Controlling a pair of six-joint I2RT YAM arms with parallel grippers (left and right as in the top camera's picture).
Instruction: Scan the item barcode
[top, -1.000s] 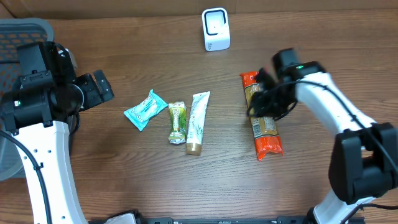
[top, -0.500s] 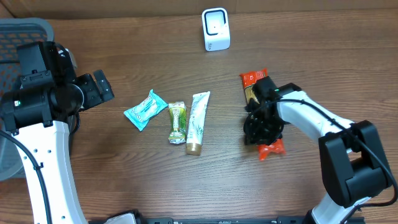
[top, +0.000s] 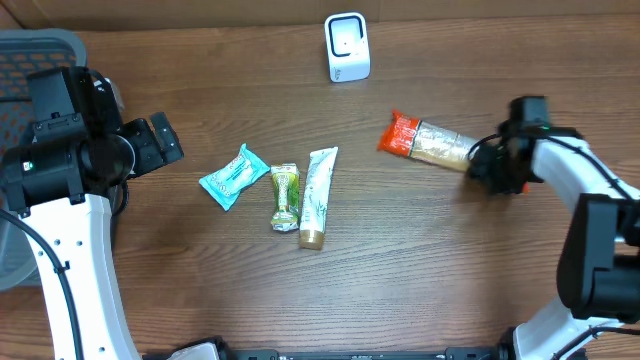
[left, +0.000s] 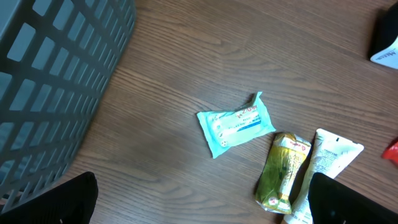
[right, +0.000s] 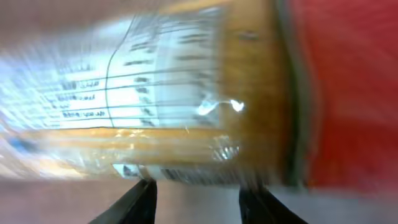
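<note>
The item is a long snack pack (top: 430, 145) with orange-red ends and a clear middle. It now points left to right, right of table centre. My right gripper (top: 484, 163) is part open against its right end. In the right wrist view the pack (right: 186, 93) fills the frame, blurred, with its printed label facing the camera, and my right gripper's (right: 196, 186) fingertips meet its lower edge. The white scanner (top: 347, 47) stands at the back centre, apart from the pack. My left gripper (top: 160, 140) hangs open over the left side with nothing in it (left: 199, 214).
A teal packet (top: 233, 176), a green packet (top: 285, 197) and a white tube (top: 317, 197) lie side by side at table centre. The left wrist view shows them too: teal packet (left: 236, 123), green packet (left: 283, 173). A grey basket (top: 40, 50) stands at the back left.
The snack pack has left its lengthwise spot on the table and turned sideways, farther back. My right arm swung out to the right with it. The left arm has not moved.
</note>
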